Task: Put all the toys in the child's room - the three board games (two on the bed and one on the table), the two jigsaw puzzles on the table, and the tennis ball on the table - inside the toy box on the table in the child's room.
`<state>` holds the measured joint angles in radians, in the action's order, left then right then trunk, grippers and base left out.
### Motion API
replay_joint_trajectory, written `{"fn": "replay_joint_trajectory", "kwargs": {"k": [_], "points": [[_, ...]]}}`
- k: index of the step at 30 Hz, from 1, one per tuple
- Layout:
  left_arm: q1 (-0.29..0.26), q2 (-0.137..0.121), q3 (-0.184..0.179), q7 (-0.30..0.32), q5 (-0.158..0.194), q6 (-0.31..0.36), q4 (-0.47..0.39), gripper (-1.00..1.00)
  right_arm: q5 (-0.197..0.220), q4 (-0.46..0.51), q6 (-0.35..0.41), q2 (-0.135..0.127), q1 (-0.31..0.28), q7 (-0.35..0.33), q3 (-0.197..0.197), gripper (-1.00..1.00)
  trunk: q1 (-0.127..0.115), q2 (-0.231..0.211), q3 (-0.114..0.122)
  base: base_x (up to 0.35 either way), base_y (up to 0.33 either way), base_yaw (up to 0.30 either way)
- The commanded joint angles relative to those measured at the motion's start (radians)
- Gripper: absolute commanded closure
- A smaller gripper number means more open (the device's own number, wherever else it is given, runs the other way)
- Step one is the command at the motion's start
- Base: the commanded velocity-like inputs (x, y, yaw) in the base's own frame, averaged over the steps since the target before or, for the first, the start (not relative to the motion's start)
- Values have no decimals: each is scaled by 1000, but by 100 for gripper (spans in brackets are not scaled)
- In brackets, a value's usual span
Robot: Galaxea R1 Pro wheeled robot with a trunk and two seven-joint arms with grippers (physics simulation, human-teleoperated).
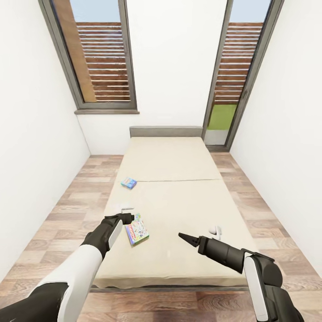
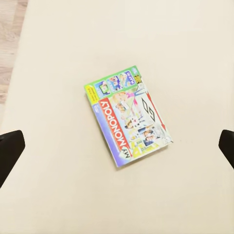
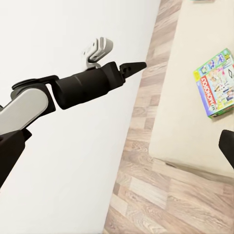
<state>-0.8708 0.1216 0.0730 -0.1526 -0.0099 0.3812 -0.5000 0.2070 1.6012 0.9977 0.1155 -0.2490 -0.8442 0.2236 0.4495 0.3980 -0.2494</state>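
The left hand [image 1: 127, 218] is reaching forward over the near part of the long beige bed [image 1: 179, 165], fingers spread wide and released, hovering just beside the colourful flat Monopoly board game box [image 1: 137, 231], which is lying flat on the bed. The right hand [image 1: 184, 236] is extending from the lower right over the bed; it is released. Farther along the bed, a small blue board game box [image 1: 129, 182] is resting near its left edge.

Looking like a bedroom in a home: a bed [image 1: 170, 197] sitting between white walls, wood floor [image 1: 76, 201], 2 tall windows [image 1: 100, 53] behind.
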Motion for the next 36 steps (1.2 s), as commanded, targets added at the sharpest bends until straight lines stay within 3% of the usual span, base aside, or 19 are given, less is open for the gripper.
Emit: {"fn": "replay_joint_trajectory", "kwargs": {"k": [1, 36], "points": [[-1, 1, 5, -1, -1, 5, -2, -100, -4, 0, 4, 1, -1, -7, 2, -100, 1, 2, -3, 0, 0, -54], [-1, 1, 5, -1, -1, 5, -2, -100, -3, 0, 5, 5, -1, -6, -4, -100, 1, 2, -54, 0, 0, -70]]}}
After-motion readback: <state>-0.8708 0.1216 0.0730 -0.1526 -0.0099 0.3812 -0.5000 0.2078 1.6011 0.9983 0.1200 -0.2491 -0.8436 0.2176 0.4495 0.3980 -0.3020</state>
